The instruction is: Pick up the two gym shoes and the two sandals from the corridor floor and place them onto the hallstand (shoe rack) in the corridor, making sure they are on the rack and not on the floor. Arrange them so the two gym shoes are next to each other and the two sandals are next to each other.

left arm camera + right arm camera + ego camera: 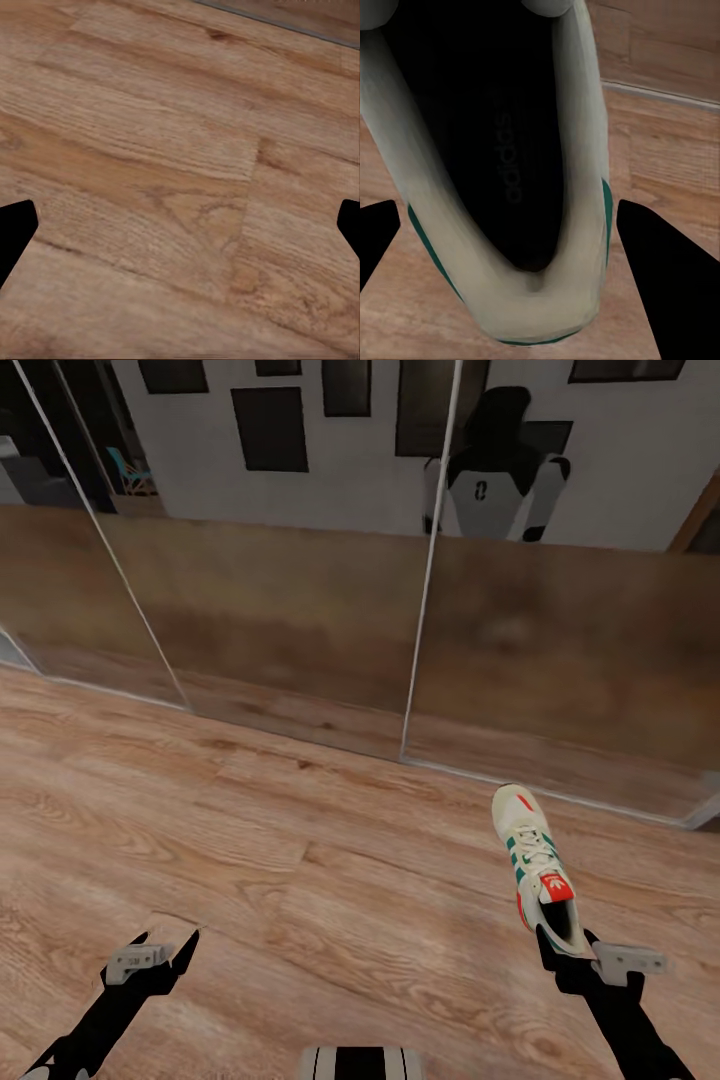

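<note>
One gym shoe (530, 850), white with green stripes and a red-orange tongue label, is at the right of the head view, toe pointing away from me. My right gripper (567, 952) holds it by the heel, one finger on each side. The right wrist view looks straight into the shoe's dark opening (577, 150), where the right gripper (508, 214) straddles the heel rim. My left gripper (165, 945) hangs open over bare corridor floor (300, 880), and in its wrist view the left gripper (187, 214) has nothing between its fingers.
A reflective wall of tall panels (300, 610) runs across ahead, meeting the floor along a thin strip. My own reflection (495, 480) shows in it at the upper right. Wood planks stretch between me and that wall.
</note>
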